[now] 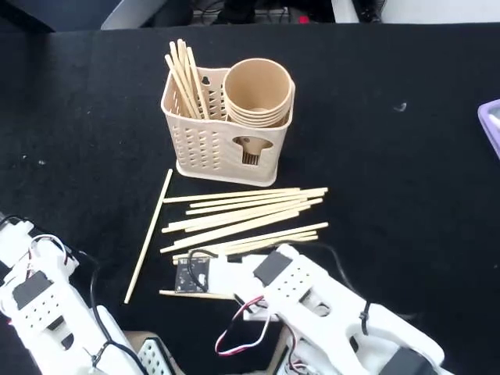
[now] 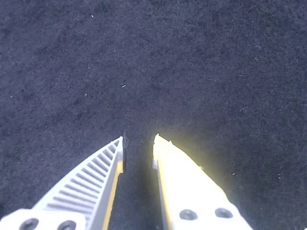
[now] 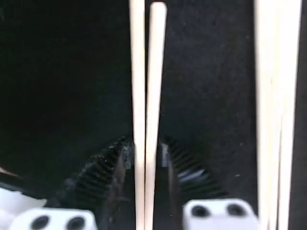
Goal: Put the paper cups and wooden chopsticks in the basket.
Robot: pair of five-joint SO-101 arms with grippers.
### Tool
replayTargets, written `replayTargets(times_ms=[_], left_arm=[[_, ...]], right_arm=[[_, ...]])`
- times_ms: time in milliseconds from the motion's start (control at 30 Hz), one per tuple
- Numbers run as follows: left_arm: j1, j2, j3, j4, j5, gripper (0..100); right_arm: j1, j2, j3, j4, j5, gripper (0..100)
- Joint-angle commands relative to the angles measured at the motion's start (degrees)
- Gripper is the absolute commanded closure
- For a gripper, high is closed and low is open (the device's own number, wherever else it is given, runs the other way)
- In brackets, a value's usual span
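Overhead view of a black cloth table. At lower left, the white left arm sits well apart from the task's things. Its wrist view shows the left gripper with fingers narrowly parted and nothing between them, over bare cloth. It looks parked out of the way.

Just to its right, a lone chopstick lies slanted from lower left up towards the basket, separate from the rest.

At upper centre stands the cream perforated basket. Its left compartment holds upright chopsticks leaning outward. Its right compartment holds a nested stack of paper cups, so the cups appear done and the sticks are sorted to their own side.

Below the basket, loose chopsticks lie roughly side by side across the centre, still to be collected.

At lower centre, the right arm extends leftward to the near edge of that pile. Its wrist view shows the right gripper closing on a pair of chopsticks, with the sticks running lengthwise between the jaws — probably to be gripped near one end so they can be tipped upright into the basket. Other sticks lie parallel nearby.

At the right edge is a purple-edged item.
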Motion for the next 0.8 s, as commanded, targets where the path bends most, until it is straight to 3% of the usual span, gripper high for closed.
replayTargets(times_ms=[0,133,233,567,767], left_arm=[[-0.6,-0.9,-2.2,-0.7,0.1,89],[-0.6,-0.9,-2.2,-0.7,0.1,89],[-0.5,-0.9,-2.1,-0.7,0.1,89],[-0.3,-0.9,-2.1,-0.7,0.1,89],[-0.2,-0.9,-2.1,-0.7,0.1,89]], right_arm=[[-0.4,0.9,-0.7,-2.2,-0.5,99.1],[-0.2,0.8,-2.2,-0.3,-0.5,98.8],[-0.2,-0.7,-8.5,7.7,-0.5,98.8],[-0.2,-18.1,-22.4,23.4,-0.6,98.8],[-0.2,-23.1,-37.7,22.8,-3.9,98.8]])
